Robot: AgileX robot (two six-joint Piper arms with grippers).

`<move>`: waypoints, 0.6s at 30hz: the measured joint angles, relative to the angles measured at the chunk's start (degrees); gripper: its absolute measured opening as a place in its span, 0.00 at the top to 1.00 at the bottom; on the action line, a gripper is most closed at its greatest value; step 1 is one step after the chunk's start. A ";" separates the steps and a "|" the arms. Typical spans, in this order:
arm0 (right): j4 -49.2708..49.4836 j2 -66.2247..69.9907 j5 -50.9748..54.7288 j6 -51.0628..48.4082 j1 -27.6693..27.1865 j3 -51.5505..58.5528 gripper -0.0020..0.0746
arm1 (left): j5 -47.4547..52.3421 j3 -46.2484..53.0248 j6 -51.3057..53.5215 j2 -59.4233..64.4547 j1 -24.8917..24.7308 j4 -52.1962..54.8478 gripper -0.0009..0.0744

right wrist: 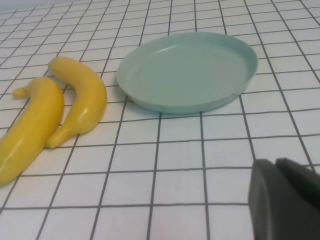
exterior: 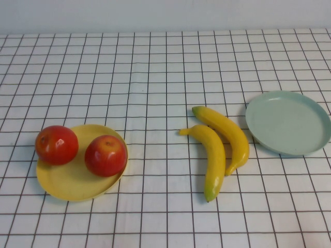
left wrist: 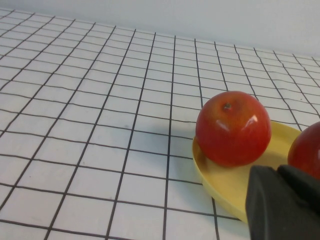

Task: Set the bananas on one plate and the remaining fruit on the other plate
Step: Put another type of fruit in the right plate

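Two red apples (exterior: 57, 144) (exterior: 106, 155) sit on the pale yellow plate (exterior: 67, 182) at the left. Two yellow bananas (exterior: 214, 160) (exterior: 227, 134) lie side by side on the cloth right of centre, just left of the empty mint-green plate (exterior: 287, 122). Neither gripper shows in the high view. In the left wrist view my left gripper (left wrist: 278, 171) is shut and empty, well above the table, short of the yellow plate and the apples (left wrist: 233, 128) (left wrist: 307, 150). In the right wrist view my right gripper (right wrist: 276, 163) is shut and empty above the cloth, short of the green plate (right wrist: 187, 70) and the bananas (right wrist: 30, 130) (right wrist: 82, 105).
A white cloth with a black grid (exterior: 155, 82) covers the table. A pale wall (exterior: 165, 15) runs along the far edge.
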 joint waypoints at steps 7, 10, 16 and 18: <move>0.00 0.00 0.00 0.00 0.00 0.00 0.99 | 0.00 0.00 0.00 0.00 0.00 0.00 0.99; 0.09 0.00 0.00 0.00 0.00 0.00 0.99 | 0.16 0.00 0.00 0.00 0.00 0.00 0.99; 0.09 0.00 0.00 0.00 0.00 0.00 0.99 | 0.24 0.00 0.09 0.00 0.00 0.00 0.99; 0.09 0.00 0.00 0.00 0.00 0.00 0.99 | 1.32 0.00 0.09 0.00 0.00 0.00 0.99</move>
